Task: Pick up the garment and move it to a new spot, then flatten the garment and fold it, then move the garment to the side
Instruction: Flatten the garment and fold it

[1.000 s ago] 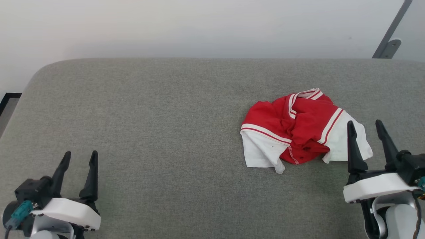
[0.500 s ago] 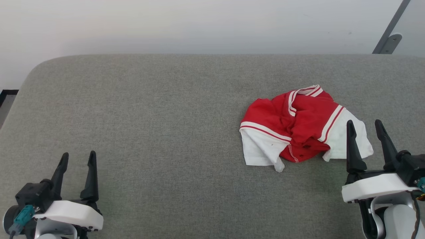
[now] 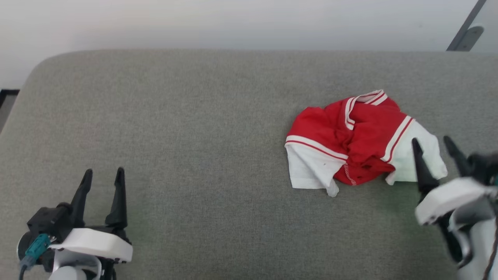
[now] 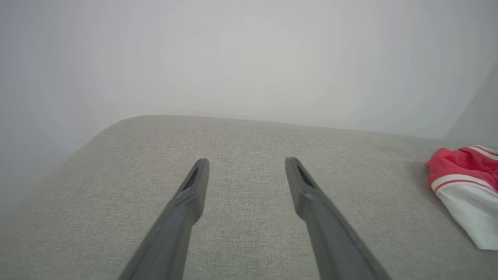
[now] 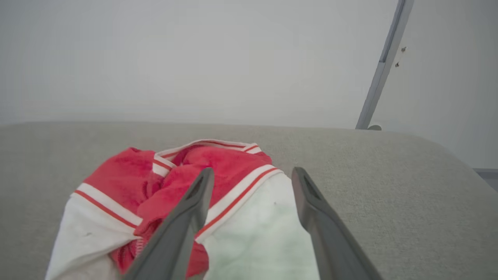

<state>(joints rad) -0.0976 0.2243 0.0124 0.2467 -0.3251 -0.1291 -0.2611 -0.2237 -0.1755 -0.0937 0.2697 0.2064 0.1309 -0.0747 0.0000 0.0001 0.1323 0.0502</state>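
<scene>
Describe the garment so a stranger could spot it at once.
Start from the wide grey padded surface. On its right half, just ahead of the right end effector, lies the crumpled garment. Its bright red body, white sleeves and striped trim stand out against the plain grey.

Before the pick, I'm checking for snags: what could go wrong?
The shirt lies crumpled; the open right jaws point at its white sleeve, so they may lift that alone, leaving it dangling bunched.
The left jaws stand far off, so spreading it may need a long reach.
</scene>
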